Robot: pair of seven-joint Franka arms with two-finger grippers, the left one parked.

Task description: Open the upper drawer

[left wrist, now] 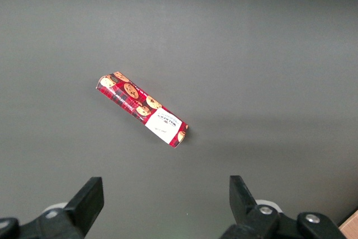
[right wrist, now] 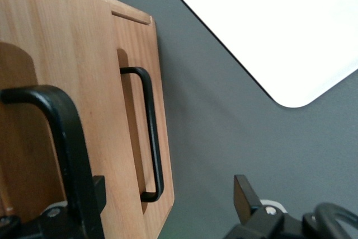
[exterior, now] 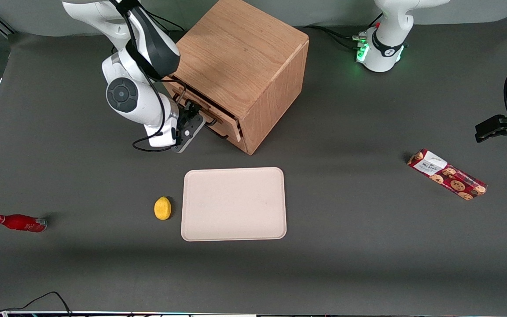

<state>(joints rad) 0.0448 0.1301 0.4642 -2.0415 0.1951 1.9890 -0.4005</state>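
Oak-fronted upper drawer [exterior: 200, 108] of the wooden cabinet [exterior: 240, 66] stands slightly pulled out, the gripper [exterior: 190, 115] at its black bar handle [right wrist: 61, 149], jaws apart around it. A cookie packet [exterior: 447, 174], label unreadable, lies toward the parked arm's end; beige tray [exterior: 234, 204], lemon [exterior: 162, 208] and red bottle [exterior: 19, 223] lie nearer the front camera.

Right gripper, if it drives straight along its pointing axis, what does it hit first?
Probably the table top or the lower drawer's handle: the gripper points down, fingers open around the handle. Depth unclear; the handle bar may touch the palm first.
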